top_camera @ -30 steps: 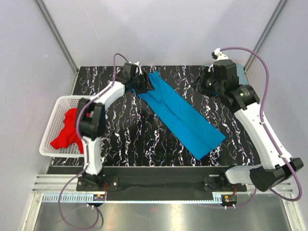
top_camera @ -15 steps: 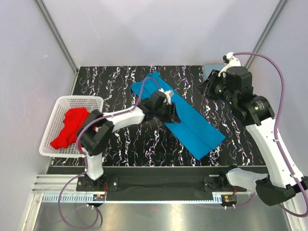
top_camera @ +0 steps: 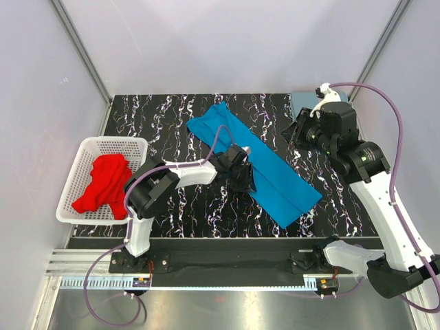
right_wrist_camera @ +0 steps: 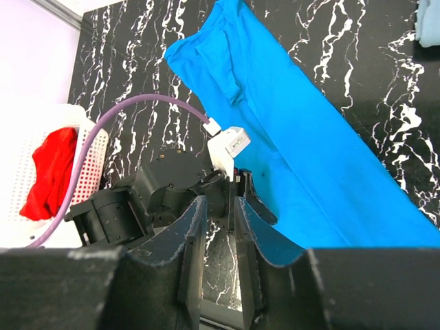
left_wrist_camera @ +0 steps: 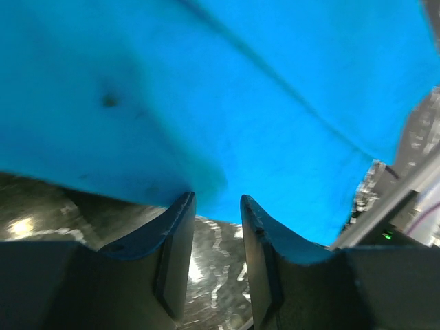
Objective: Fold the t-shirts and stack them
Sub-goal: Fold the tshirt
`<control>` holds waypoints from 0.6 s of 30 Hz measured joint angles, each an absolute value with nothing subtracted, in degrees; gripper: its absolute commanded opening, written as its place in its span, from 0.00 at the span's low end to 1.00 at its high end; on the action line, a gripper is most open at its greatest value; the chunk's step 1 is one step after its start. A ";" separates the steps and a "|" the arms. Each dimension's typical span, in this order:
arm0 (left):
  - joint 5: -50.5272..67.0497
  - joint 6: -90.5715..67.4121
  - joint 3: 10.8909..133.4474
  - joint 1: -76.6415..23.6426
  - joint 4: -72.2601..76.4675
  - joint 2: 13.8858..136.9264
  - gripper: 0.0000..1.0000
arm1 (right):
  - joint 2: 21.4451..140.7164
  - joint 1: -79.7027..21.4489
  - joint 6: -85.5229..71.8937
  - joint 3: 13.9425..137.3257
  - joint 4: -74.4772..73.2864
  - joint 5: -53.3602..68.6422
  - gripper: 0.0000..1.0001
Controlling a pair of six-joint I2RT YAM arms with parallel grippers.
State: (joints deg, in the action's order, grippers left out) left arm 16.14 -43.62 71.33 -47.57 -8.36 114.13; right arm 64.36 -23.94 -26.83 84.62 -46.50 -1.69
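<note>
— Where's the bright blue t-shirt (top_camera: pixel 268 165) lying?
— Flat on the tabletop (top_camera: pixel 151 117), folded into a long strip. Its long axis runs diagonally, one end pointing far left, the other near right.
— And the left pincer (left_wrist_camera: pixel 214 201)?
— Low at the strip's near-left edge, about midway. Its fingers are slightly apart, with the cloth's edge at their tips.
— The right pincer (right_wrist_camera: pixel 216 201)?
— High over the far right, narrowly parted, gripping nothing. A red t-shirt (top_camera: pixel 103 180) sits bunched in the white basket (top_camera: pixel 81 146).

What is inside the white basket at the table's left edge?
Crumpled red cloth fills the white basket. Whether it is one shirt or several, and anything lying beneath it, is hidden.
</note>
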 measured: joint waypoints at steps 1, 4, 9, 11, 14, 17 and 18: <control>15.75 -43.68 70.91 -47.51 -8.60 114.13 0.40 | 64.31 -23.94 -26.83 84.58 -46.50 -1.45 0.30; 15.66 -43.77 70.78 -47.42 -8.69 114.13 0.40 | 64.23 -23.94 -26.89 84.51 -46.52 -0.62 0.30; 13.74 -42.78 70.83 -47.53 -10.31 113.49 0.40 | 63.72 -23.94 -27.31 83.85 -46.54 0.75 0.30; 12.03 -41.89 70.70 -47.64 -12.01 112.77 0.40 | 63.18 -23.94 -27.49 83.35 -46.59 1.08 0.30; 8.75 -40.82 69.21 -47.64 -14.44 110.69 0.40 | 62.54 -23.94 -27.79 83.00 -46.59 1.19 0.30; 4.95 -40.16 64.53 -47.11 -16.62 106.21 0.40 | 62.22 -23.94 -27.90 81.78 -46.15 1.21 0.30; 4.25 -40.12 63.09 -46.63 -17.10 104.90 0.40 | 62.26 -23.94 -27.90 80.99 -45.74 1.28 0.30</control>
